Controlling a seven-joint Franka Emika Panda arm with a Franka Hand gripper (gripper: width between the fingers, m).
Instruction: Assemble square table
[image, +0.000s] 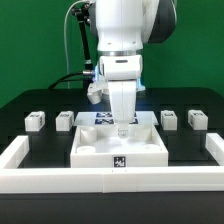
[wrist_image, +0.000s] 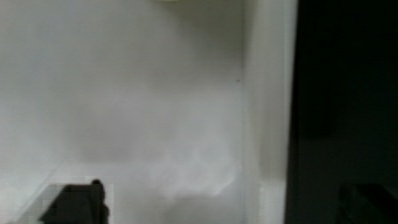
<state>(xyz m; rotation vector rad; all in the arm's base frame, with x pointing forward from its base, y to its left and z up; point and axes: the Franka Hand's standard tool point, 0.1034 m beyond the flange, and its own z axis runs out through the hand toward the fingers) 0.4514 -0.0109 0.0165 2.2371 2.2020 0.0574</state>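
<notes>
The white square tabletop (image: 100, 148) lies in the middle of the black table, raised rim up, with a tag on its front wall. My gripper (image: 122, 127) reaches straight down onto its far middle part. In the wrist view the tabletop's white surface (wrist_image: 143, 110) fills most of the picture, and its edge runs beside the black table. One dark fingertip (wrist_image: 75, 204) shows over the white; the other is barely visible against the black. The gripper (wrist_image: 221, 206) is open, wide and empty. Four white leg blocks stand in a row: two on the exterior view's left (image: 36, 120) (image: 65, 120), two on its right (image: 169, 119) (image: 197, 120).
A long white rail (image: 110, 181) borders the black surface along the front and both sides. The marker board (image: 99, 117) lies just behind the tabletop, partly hidden by the arm. Cables hang behind the arm.
</notes>
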